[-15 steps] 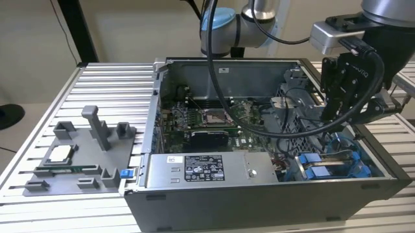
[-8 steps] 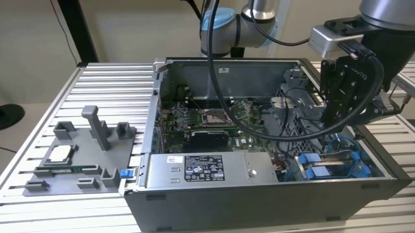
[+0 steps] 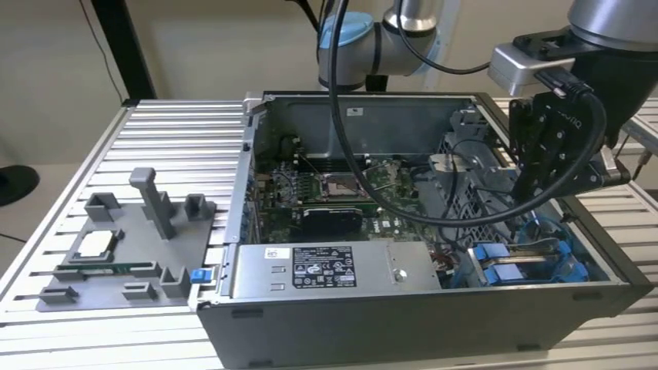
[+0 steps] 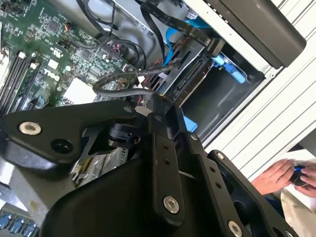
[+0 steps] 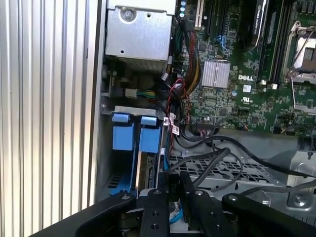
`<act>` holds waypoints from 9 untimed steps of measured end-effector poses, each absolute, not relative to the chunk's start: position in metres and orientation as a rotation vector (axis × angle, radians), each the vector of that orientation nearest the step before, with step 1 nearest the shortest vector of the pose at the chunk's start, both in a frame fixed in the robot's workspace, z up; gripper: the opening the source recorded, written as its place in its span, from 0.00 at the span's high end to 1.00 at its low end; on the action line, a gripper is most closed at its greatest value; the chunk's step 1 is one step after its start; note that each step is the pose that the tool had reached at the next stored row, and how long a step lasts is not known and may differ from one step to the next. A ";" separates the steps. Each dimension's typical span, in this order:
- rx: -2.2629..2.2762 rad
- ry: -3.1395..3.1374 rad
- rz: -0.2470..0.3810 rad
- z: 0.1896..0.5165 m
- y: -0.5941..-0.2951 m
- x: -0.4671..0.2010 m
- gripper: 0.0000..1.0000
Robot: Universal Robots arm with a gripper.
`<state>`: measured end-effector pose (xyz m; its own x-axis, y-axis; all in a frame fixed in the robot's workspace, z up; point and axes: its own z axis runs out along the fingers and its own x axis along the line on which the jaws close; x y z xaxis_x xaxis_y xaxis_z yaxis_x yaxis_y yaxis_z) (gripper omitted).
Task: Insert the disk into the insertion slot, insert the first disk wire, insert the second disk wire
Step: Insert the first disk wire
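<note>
Exterior view's right side: your gripper (image 3: 532, 189) is hanging over the blue-framed disk (image 3: 514, 270) sitting in its slot (image 3: 560, 250), pinching narrow on a black wire (image 4: 123, 81).

Slatted table (image 3: 175, 131) under computer case (image 3: 411, 327), grey fixture (image 3: 123, 235)

The setting is identified as a robotics laboratory or test cell. A tabletop (image 3: 154, 139) built of ribbed aluminium profiles is used as the work surface. A desktop computer case (image 3: 411, 324) is laid on it with the side panel removed, so that the motherboard (image 3: 340, 189) and internal cabling are exposed. A grey fixture plate (image 3: 113, 270) carrying loose components is placed near the tabletop's edge at the exterior view's left. An industrial robot arm (image 3: 360, 42) with external cable runs is positioned over the case. In the second wrist view, a person's hand (image 4: 276, 175) is seen beyond the tabletop's edge.
</note>
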<state>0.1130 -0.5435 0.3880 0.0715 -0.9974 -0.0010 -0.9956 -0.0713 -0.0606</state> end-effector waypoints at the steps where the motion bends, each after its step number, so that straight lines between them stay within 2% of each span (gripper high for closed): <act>1: -2.266 2.109 -0.064 0.388 -0.543 0.113 0.00; 9: -2.261 2.105 -0.072 0.387 -0.543 0.113 0.00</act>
<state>0.1129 -0.5435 0.3866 0.0715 -0.9974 -0.0008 -0.9951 -0.0713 -0.0691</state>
